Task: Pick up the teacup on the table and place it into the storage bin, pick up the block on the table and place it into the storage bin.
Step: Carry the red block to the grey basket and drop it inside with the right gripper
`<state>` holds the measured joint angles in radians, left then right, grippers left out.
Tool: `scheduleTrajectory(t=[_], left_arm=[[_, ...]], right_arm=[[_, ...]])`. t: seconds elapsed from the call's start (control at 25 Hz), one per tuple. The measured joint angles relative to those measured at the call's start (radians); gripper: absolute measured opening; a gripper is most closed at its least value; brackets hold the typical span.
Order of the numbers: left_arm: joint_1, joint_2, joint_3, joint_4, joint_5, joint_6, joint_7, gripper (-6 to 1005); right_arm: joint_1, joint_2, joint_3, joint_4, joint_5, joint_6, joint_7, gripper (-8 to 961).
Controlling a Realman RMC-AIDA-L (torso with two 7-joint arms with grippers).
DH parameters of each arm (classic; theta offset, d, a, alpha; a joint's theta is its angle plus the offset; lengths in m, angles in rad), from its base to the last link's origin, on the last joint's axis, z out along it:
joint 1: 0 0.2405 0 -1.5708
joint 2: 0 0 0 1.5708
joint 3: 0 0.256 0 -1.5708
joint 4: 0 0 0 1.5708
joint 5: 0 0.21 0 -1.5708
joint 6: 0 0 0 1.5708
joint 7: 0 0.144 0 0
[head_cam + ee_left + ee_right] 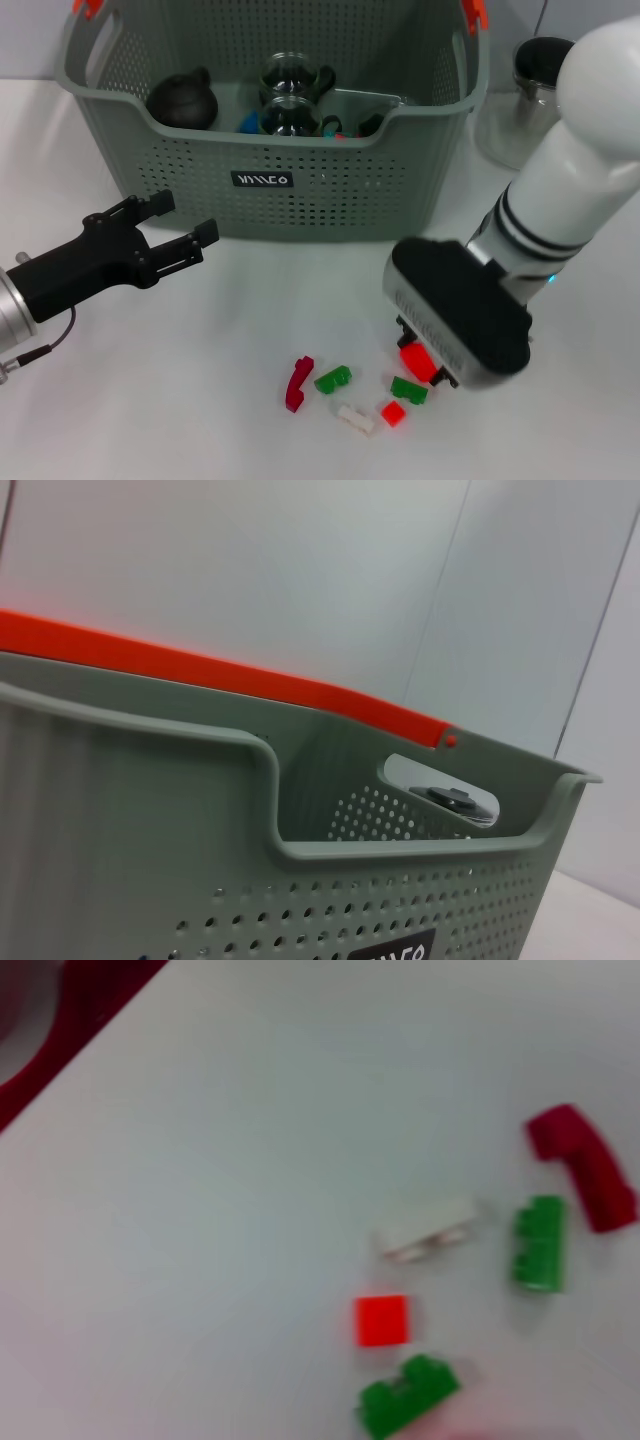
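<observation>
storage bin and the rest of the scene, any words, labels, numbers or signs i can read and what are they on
Small black label on the front wall of the storage bin: white letters, too stylised and small to read with certainty.
Same label in the left wrist view: cut off at the frame edge, unreadable.
Blocks on the table, e.g. the small red block: no text visible.
Left gripper and right gripper: no markings visible.
</observation>
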<state>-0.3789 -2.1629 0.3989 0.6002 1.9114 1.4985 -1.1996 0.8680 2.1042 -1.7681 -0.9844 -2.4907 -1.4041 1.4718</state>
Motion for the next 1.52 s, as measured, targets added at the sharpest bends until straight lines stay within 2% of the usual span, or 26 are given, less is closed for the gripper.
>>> scheduleTrajectory(t=[0.12, 0.36, 0.6, 0.8, 0.96, 1.12, 1.32, 1.44, 1.52], left_arm=[[0.0, 0.0, 0.0, 0.002, 0.0, 0.007, 0.0, 860], [0.014, 0.003, 0.0, 0.023, -0.003, 0.012, 0.004, 860], [0.04, 0.009, 0.0, 0.053, 0.002, 0.041, 0.007, 860], [0.057, 0.009, 0.0, 0.09, 0.003, 0.088, 0.007, 860], [0.054, 0.011, 0.001, 0.094, 0.003, 0.092, 0.008, 860], [0.042, 0.012, 0.01, 0.092, 0.003, 0.093, 0.009, 860], [0.034, 0.012, 0.011, 0.09, 0.003, 0.108, 0.009, 860], [0.034, 0.013, 0.011, 0.092, 0.004, 0.114, 0.009, 860], [0.034, 0.015, 0.011, 0.093, 0.006, 0.115, 0.009, 860]], right_arm=[[-0.003, -0.003, 0.09, -0.014, 0.002, -0.028, 0.014, 496], [-0.037, -0.003, 0.361, -0.113, 0.036, -0.136, 0.06, 497], [-0.076, -0.005, 0.51, -0.332, 0.224, -0.204, 0.203, 497], [-0.018, -0.007, 0.686, -0.428, 0.396, -0.184, 0.314, 497], [0.043, -0.012, 0.796, -0.376, 0.453, -0.064, 0.354, 497], [0.092, -0.045, 0.802, -0.246, 0.435, 0.076, 0.361, 496], [0.136, -0.089, 0.807, -0.084, 0.386, 0.155, 0.387, 498], [0.128, -0.096, 0.811, -0.05, 0.367, 0.185, 0.4, 504], [0.121, -0.096, 0.812, -0.051, 0.369, 0.189, 0.401, 568]])
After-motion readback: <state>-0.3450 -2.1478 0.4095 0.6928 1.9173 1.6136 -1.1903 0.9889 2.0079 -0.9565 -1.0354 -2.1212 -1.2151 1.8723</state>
